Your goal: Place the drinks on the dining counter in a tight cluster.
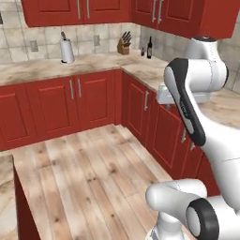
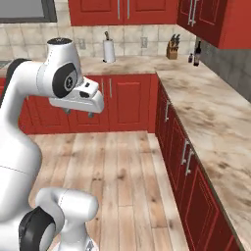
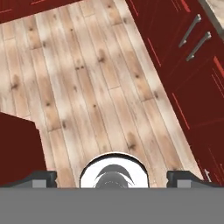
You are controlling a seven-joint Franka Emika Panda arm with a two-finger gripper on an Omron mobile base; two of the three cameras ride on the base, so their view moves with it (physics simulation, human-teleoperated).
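A tall dark wine bottle (image 1: 149,47) (image 2: 197,53) with a label stands on the wall counter in the far corner, below the red cabinets. A short dark can (image 1: 142,51) (image 2: 190,58) stands just left of it. A corner of the dining counter (image 1: 4,183), with marble top and red side, shows at the lower left of the left base view. Its red side (image 3: 17,151) also lies at the left of the hand view. My gripper (image 2: 78,113) (image 3: 113,178) hangs open over the wooden floor, pointing down, far from the bottle, with nothing between its fingertips (image 3: 43,178).
An L-shaped marble wall counter (image 1: 93,63) (image 2: 211,108) with red cabinet doors runs along the back and right. On it stand a paper towel roll (image 1: 67,49) (image 2: 109,50) and a knife block (image 1: 123,46) (image 2: 172,50). Wooden floor (image 1: 93,164) lies between the counters.
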